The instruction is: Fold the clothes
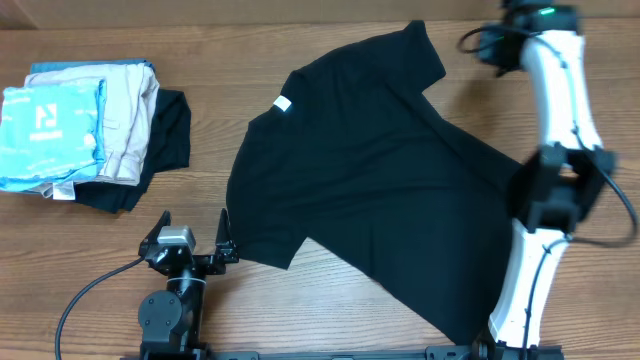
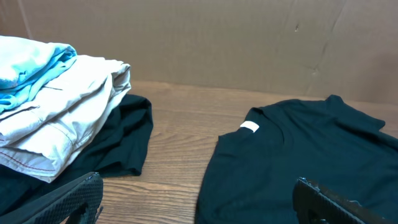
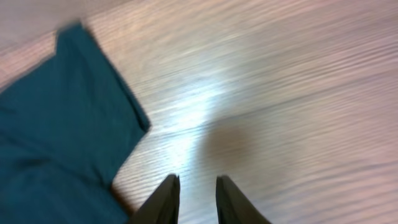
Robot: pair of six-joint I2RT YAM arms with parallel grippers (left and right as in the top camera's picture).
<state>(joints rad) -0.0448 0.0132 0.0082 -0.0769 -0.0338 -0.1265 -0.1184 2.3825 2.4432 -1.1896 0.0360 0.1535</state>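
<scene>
The clothes, a black T-shirt (image 1: 360, 170), lie spread flat across the middle of the table, with the white neck tag (image 1: 281, 104) facing up. My left gripper (image 1: 193, 218) hovers near the front edge, open wide and empty, just left of the shirt's lower sleeve. The left wrist view shows the T-shirt (image 2: 298, 149) and its tag (image 2: 249, 128) ahead of the left gripper (image 2: 198, 182). At the far right my right gripper (image 1: 472, 42) hovers beside the upper sleeve. The right wrist view shows the right gripper (image 3: 198, 179) slightly open over bare wood, nothing between its fingers, with the sleeve (image 3: 56, 124) to its left.
A stack of folded garments sits at the far left: a light blue one (image 1: 50, 125) on a beige one (image 1: 125, 120), with a black one (image 1: 165, 140) underneath. A cardboard wall (image 2: 217, 43) stands behind the table.
</scene>
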